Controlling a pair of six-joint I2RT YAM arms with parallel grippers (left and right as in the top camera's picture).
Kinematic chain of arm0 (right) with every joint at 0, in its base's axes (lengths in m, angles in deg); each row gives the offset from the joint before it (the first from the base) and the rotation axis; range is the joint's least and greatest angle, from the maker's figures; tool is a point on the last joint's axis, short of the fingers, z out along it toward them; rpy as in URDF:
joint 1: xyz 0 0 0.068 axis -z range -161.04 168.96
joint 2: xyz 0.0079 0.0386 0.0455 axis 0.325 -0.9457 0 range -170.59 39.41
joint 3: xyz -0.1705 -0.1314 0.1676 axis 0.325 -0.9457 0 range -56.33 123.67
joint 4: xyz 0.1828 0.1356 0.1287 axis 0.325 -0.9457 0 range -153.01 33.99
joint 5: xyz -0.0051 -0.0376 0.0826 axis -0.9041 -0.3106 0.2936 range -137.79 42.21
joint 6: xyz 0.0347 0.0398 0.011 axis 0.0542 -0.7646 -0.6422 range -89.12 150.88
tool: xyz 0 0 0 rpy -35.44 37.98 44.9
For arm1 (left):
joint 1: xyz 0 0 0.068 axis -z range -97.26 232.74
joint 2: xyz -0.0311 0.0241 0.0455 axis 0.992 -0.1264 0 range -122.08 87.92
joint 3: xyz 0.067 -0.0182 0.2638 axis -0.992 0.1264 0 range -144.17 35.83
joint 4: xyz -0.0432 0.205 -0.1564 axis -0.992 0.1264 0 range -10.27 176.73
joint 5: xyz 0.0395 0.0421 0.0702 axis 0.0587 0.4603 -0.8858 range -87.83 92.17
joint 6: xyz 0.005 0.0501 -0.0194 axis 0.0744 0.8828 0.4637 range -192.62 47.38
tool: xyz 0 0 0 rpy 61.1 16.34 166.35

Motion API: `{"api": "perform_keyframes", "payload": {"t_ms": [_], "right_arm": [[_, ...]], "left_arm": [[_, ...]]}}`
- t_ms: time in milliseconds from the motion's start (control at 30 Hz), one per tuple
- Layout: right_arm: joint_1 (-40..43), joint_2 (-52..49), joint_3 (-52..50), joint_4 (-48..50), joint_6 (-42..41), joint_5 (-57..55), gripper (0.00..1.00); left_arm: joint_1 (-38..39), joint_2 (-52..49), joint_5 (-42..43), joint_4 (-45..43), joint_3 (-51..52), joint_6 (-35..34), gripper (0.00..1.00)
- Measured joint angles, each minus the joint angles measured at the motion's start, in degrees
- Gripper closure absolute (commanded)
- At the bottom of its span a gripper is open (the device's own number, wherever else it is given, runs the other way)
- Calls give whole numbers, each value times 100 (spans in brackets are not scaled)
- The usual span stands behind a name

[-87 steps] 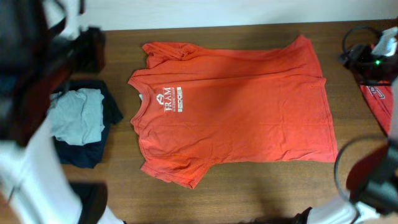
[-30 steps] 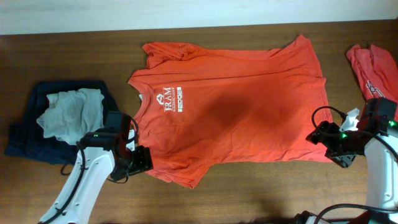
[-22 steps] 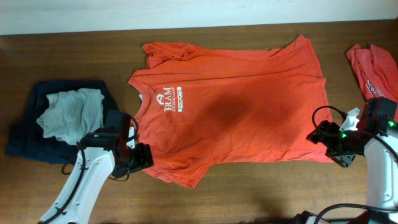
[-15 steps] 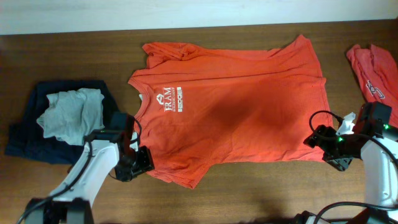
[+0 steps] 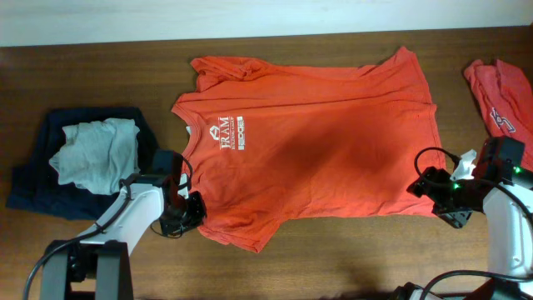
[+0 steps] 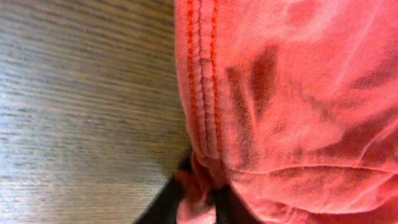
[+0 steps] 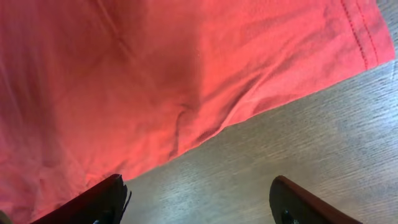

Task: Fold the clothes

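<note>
An orange-red T-shirt (image 5: 316,142) with a small white chest logo lies spread flat on the wooden table, collar to the left and hem to the right. My left gripper (image 5: 190,218) is at its near sleeve. In the left wrist view the jaws (image 6: 199,200) are shut on a pinch of the stitched sleeve edge (image 6: 205,93). My right gripper (image 5: 437,200) is at the near hem corner. In the right wrist view its fingers (image 7: 199,202) are open wide over bare wood, just below the shirt's edge (image 7: 155,81). A second orange-red shirt (image 5: 497,100) with white print lies bunched at the right edge.
A pile of dark blue and grey clothes (image 5: 87,158) lies at the left, close to my left arm. The table's pale back edge (image 5: 250,17) runs along the top. Black cables loop round the right arm (image 5: 433,158).
My left gripper has come a long way down to the shirt's near sleeve and now pinches its edge. My right gripper has moved well toward the near side, to the hem corner. The shirt lies as before.
</note>
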Motion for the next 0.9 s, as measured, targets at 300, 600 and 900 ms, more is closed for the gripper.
{"api": "perform_keyframes", "payload": {"t_ms": [300,600,900], "right_arm": [[0,0,0,33,-188,-328,12],[297,-245,-4,415,-772,-787,11],[1108,-1357,-4,566,-1003,-831,16]], "left_arm": [[0,-46,166,835,-72,-9,99],[-511,874,144,2050,-1460,376,99],[-710,1215,120,2275,-1563,542,99]]}}
